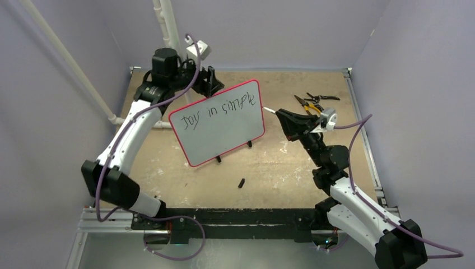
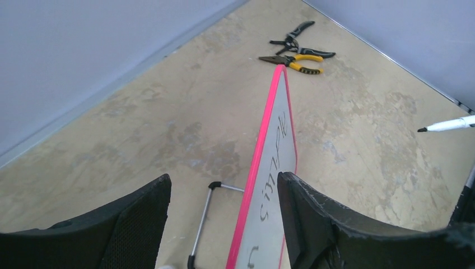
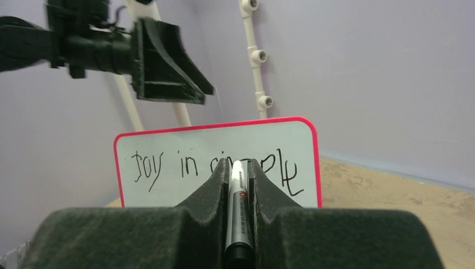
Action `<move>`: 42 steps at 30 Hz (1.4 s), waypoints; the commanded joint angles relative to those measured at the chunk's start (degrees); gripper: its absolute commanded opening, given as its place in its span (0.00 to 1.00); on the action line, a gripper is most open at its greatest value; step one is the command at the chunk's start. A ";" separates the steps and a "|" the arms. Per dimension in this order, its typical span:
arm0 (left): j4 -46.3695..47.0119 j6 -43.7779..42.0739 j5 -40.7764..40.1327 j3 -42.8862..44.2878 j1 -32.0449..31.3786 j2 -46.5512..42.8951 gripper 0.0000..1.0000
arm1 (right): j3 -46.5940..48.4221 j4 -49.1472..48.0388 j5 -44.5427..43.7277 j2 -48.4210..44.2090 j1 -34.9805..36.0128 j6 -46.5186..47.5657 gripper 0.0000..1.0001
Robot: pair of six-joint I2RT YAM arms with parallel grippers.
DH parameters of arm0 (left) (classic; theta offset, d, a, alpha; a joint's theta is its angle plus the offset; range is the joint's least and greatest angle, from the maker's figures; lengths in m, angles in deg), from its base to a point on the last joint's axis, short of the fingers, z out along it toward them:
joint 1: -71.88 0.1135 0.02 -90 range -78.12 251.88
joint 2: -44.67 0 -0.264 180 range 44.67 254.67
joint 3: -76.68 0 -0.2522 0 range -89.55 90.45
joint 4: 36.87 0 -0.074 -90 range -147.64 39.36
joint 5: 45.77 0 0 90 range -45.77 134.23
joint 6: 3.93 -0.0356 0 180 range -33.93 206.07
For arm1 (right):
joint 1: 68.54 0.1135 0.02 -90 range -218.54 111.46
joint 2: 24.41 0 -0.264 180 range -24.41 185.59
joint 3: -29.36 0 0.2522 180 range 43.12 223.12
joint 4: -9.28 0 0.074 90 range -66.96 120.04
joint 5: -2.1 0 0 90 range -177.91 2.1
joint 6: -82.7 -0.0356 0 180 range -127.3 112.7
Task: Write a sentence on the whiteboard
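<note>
Black foam jaws of right gripper (image 3: 238, 168) clamped on marker (image 3: 237, 193), tip pointing forward, just off right edge of whiteboard (image 1: 218, 126), no contact. Whiteboard standing mid-table on 2 small black feet, written face toward right arm. Sentence (image 1: 215, 110) on top line only, roughly "Joy in simple"; no 2nd line visible, lower half blank. Over top edge, left gripper (image 2: 224, 178) with jaws apart, clear of pink rim from above; rim not between fingers, no contact. No steadying grip on board at this moment.

Step judged: writing, partway, 1 line down. Next move likely calls for tip onto face below line 1, light pressure only; risk of tipping or sliding under any push with board unheld. Safer with left jaws closed on rim first.

Around: small black cap (image 1: 242, 182), likely from marker, loose on table (image 1: 280, 168) in front of board, out of both arms' way. Thin wire prop (image 2: 201, 224) behind board. Farther back right, yellow-handled pliers (image 1: 309, 106) beside black cutters (image 1: 320, 97), well apart from board, no obstruction. White pipe (image 1: 168, 22) at far wall behind left arm.
</note>
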 commanded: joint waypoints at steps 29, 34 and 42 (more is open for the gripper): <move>8.13 11.56 -31.17 -44.64 5.32 -52.48 0.77 | 9.73 -6.78 2.52 20.83 17.86 1.02 0.00; 8.77 10.97 -31.40 -47.14 5.32 -54.13 0.77 | 14.30 -11.32 1.45 30.81 24.62 1.07 0.00; 9.46 10.80 -31.33 -49.41 5.32 -53.46 0.64 | 21.41 -12.48 0.10 43.01 29.54 2.56 0.00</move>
